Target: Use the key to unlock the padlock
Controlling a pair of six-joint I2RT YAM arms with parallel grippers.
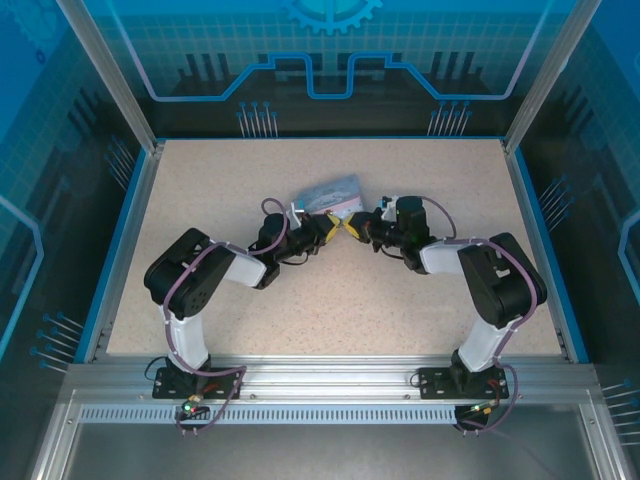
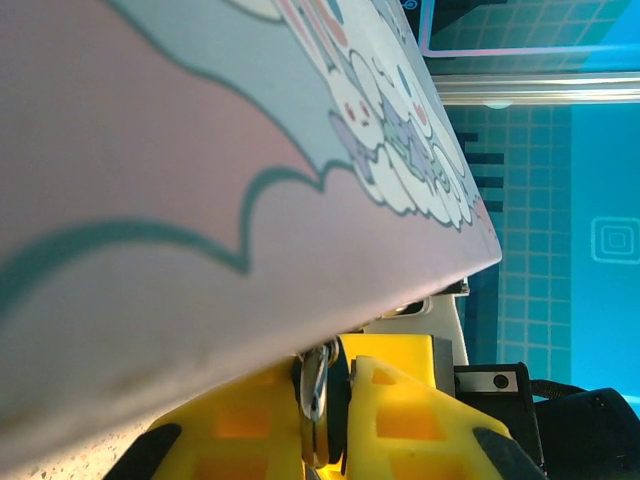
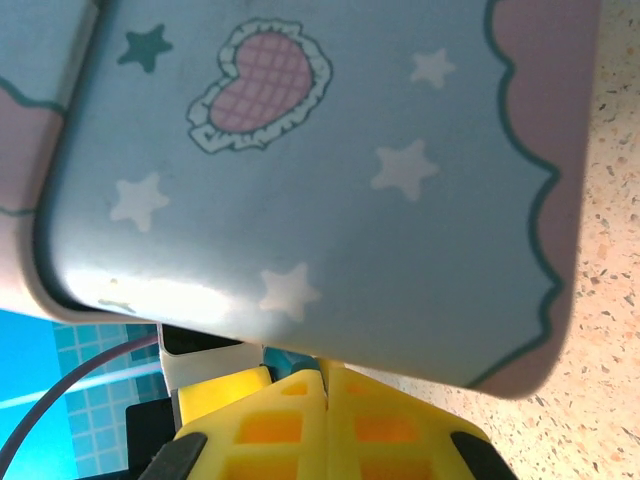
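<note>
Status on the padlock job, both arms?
Left gripper shut on small silvery piece, likely padlock. Right gripper shut, fingertips together. Tin close beside both, crowding.

No words, numbers or brand names can be read anywhere: the tin (image 3: pixel 330 180) carries only printed white stars, a frilled checked heart and cartoon bunnies, and the blue backdrop (image 1: pixel 200 50) shows a gear emblem at top centre.

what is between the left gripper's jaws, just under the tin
A small silvery metal piece is pinched between the jaws of the left gripper, just below the tin, in the left wrist view. Key or padlock, I cannot tell.
</note>
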